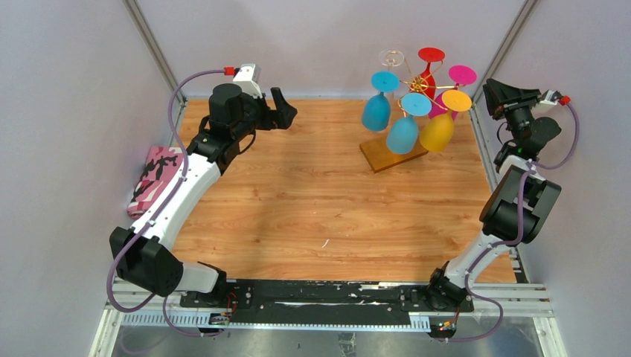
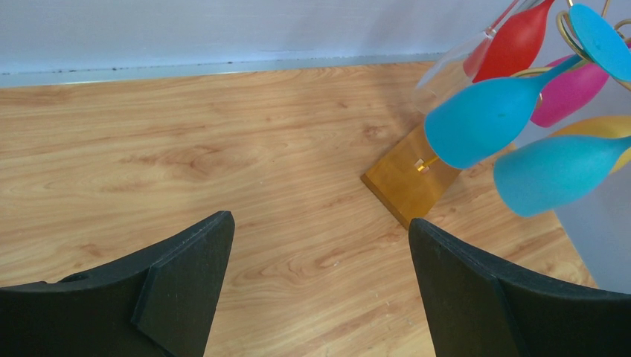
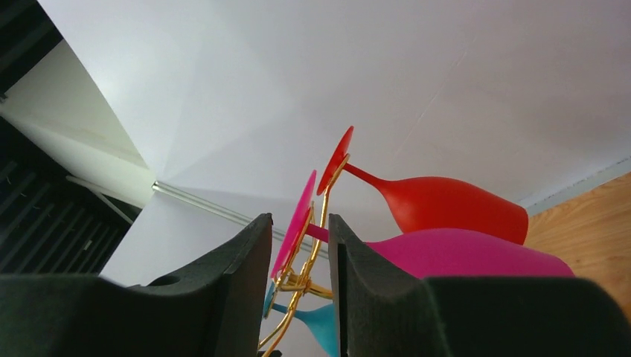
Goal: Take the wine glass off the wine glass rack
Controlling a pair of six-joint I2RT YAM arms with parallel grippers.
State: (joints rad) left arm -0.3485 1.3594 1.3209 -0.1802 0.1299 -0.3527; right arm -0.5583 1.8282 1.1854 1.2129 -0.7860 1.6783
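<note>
I see the wine glass rack [image 1: 388, 155] at the far right of the table [image 1: 298, 201]. It is thin gold wire with curly arms on top, and it stands on a flat brown wood block. Six glasses hang on it with their round feet up. There is a clear glass [image 1: 392, 58], a red glass [image 3: 446, 204], a pink wine glass [image 3: 461, 256], a yellow glass [image 1: 437, 130] and two blue glasses [image 1: 376, 110]. All of them are on the rack.

My right gripper [image 3: 299, 217] is up high, just to the right of the pink wine glass. Its fingers are a little apart, with a thin gap. I see the pink foot through that gap. I cannot tell if the fingers touch it. They are not clenched on it.

My left gripper [image 2: 318, 221] is at the far left, well away from the rack. Its fingers are spread wide and hold nothing.

The table is light wood with wavy lines. The walls are plain and pale, with grey metal bars in the far corners. A pink spotted cloth [image 1: 155, 178] lies at the left edge.
</note>
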